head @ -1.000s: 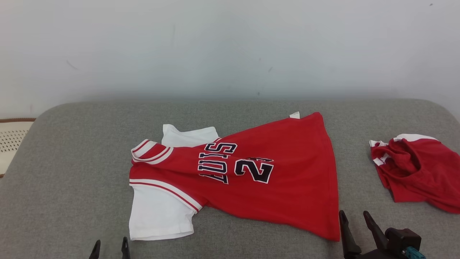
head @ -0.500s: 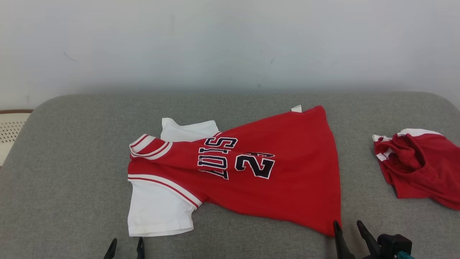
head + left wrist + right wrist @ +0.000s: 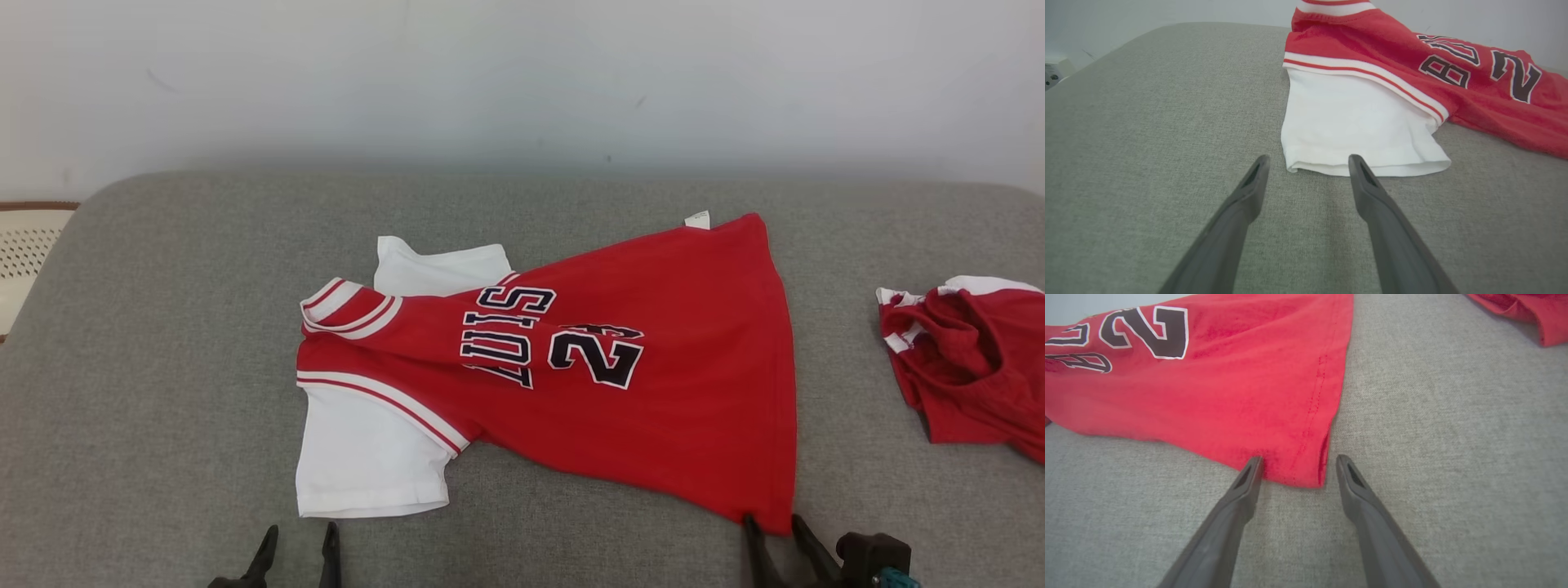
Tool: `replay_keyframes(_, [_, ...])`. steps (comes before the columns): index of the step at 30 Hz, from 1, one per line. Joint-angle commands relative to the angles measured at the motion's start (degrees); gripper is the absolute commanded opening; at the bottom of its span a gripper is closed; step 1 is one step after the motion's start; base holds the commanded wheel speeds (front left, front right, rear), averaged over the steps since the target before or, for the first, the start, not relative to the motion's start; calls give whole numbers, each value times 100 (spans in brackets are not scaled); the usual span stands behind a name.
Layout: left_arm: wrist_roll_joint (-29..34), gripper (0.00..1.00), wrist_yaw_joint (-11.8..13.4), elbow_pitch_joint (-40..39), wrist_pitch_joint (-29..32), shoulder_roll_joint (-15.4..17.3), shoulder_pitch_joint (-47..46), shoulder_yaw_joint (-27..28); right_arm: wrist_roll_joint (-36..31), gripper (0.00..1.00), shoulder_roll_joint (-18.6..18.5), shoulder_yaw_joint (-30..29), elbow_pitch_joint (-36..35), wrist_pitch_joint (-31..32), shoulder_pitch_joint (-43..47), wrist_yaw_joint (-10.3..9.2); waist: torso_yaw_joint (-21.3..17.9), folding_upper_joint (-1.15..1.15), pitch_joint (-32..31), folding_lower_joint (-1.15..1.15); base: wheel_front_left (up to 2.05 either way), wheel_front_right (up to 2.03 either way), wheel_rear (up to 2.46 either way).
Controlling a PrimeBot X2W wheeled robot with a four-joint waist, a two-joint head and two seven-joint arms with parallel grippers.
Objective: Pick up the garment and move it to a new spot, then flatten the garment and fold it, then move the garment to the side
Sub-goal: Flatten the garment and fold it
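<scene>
Grey cushion [image 3: 163,327], fold grab coming

Red jersey [image 3: 653,408] sits mid-cushion, mostly flat. Left end effector [image 3: 300,531] gapes empty just beside the white sleeve [image 3: 359,457]; right end effector [image 3: 771,523], jaws apart, straddles the hem corner [image 3: 771,508]. Next, I reckon: pinch both edges.

Grey woven cushion [image 3: 163,327] with rounded corners; pale, scuffed wall [image 3: 522,73] at 12 o'clock; cream perforated item [image 3: 24,245] at 9 o'clock.

Home, perhaps — grey upholstered cushion [image 3: 163,367], plain wall [image 3: 522,82]
</scene>
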Motion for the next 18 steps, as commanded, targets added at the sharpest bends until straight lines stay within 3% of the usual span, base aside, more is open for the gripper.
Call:
replay_keyframes(1, [-36,100,9,1,-7,2,-90,4,38,70,27,48,68,3,-61,-6,16,0,49,-1,0,0,0])
replay_keyframes(4, [-79,100,-12,-7,-7,1,-102,-5,62,0,36,50,135,6,-103,-6,22,0,90,-1,0,0,0])
replay_keyframes(18, [-580,100,-142,196,-7,-1,-379,15,6,0,-343,-235,-59,4,10,-7,-248,0,297,-1,0,0,0])
